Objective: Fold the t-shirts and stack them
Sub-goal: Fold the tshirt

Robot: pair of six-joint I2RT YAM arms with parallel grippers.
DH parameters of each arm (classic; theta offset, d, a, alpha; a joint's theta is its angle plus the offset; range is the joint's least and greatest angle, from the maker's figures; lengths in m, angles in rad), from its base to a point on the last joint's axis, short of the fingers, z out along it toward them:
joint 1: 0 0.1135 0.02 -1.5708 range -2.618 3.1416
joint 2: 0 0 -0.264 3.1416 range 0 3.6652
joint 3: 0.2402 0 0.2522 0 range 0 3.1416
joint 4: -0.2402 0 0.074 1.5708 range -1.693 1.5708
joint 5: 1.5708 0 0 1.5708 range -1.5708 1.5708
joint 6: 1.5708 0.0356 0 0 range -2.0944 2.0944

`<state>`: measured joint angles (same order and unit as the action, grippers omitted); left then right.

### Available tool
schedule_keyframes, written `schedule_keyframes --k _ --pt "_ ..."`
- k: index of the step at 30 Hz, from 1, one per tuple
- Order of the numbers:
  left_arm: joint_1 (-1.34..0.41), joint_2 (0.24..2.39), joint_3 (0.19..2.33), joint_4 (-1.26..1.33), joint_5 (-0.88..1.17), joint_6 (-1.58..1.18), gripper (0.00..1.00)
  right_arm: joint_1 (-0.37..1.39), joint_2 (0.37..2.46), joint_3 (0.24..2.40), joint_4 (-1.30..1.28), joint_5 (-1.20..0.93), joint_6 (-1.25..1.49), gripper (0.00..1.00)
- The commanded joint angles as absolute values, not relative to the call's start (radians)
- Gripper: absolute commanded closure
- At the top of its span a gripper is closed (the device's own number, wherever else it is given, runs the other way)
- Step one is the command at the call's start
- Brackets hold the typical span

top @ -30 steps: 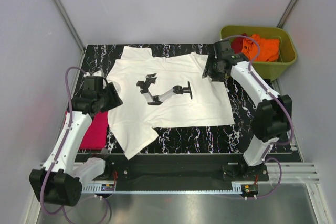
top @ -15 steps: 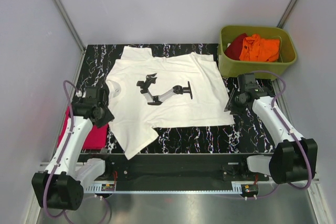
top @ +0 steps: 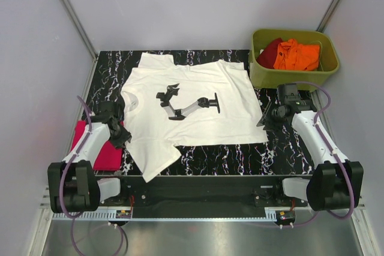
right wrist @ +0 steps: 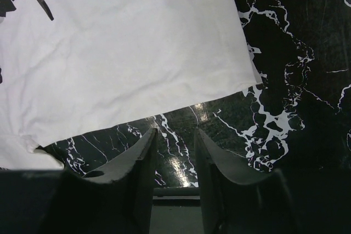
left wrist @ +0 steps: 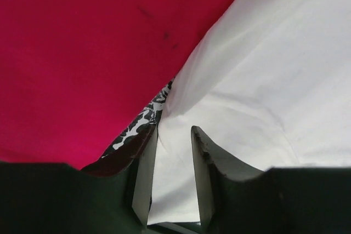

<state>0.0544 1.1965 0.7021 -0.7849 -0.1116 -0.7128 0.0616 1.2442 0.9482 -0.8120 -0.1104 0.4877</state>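
Note:
A white t-shirt (top: 192, 106) with a black chest print lies spread flat on the black marble table (top: 240, 154). A folded magenta-pink t-shirt (top: 108, 157) lies at the near left. My left gripper (top: 118, 134) is low at the white shirt's left edge, beside the pink one. In the left wrist view its jaws (left wrist: 174, 130) stand apart over white cloth (left wrist: 263, 69), with pink cloth (left wrist: 82, 53) to the left. My right gripper (top: 267, 119) is at the shirt's near right corner. It is open (right wrist: 175, 131) over bare table, just short of the hem (right wrist: 120, 53).
An olive-green tub (top: 294, 77) stands at the back right and holds an orange shirt (top: 298, 55) and a dark red one (top: 270, 49). Grey walls close in the table on three sides. Both arm bases sit at the near edge.
Both arms have pulled back toward the near side. The left gripper went from the collar to the lower left edge, the right from the back right corner to the near right corner. Both jaws narrowed.

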Motion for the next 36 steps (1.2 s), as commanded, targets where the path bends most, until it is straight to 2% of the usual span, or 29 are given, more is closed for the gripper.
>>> schedule_keyframes --k 1,11,20,22,23,25,27,31,33,34,36 --pt "0.061 1.23 0.716 -0.707 -0.114 -0.709 0.63 0.055 1.253 0.966 -0.796 -0.152 0.491 0.6" --pt "0.067 1.287 0.707 -0.67 -0.16 -0.692 0.61 0.04 1.282 0.96 -0.782 -0.156 0.498 0.59" --pt "0.078 1.313 0.703 -0.65 -0.141 -0.675 0.69 0.032 1.302 0.954 -0.787 -0.126 0.526 0.59" --pt "0.08 1.31 0.718 -0.678 -0.144 -0.673 0.68 0.028 1.316 0.956 -0.798 -0.12 0.538 0.56" --pt "0.08 1.307 0.725 -0.693 -0.147 -0.675 0.55 0.029 1.325 0.957 -0.801 -0.126 0.54 0.56" --pt "0.08 1.275 0.736 -0.745 -0.169 -0.698 0.37 0.026 1.331 0.962 -0.799 -0.135 0.541 0.56" --pt "0.078 1.206 0.727 -0.768 -0.173 -0.713 0.32 0.026 1.335 0.966 -0.796 -0.14 0.543 0.55" --pt "0.058 1.144 0.678 -0.799 -0.122 -0.759 0.34 0.026 1.339 0.973 -0.796 -0.149 0.543 0.55" --pt "0.032 1.115 0.628 -0.785 -0.083 -0.791 0.39 0.026 1.339 0.968 -0.798 -0.152 0.542 0.56" --pt "0.014 1.111 0.623 -0.788 -0.08 -0.826 0.46 0.026 1.338 0.965 -0.798 -0.152 0.543 0.55" --pt "-0.053 1.088 0.612 -0.795 -0.086 -0.863 0.5 0.028 1.339 0.96 -0.798 -0.155 0.543 0.56"
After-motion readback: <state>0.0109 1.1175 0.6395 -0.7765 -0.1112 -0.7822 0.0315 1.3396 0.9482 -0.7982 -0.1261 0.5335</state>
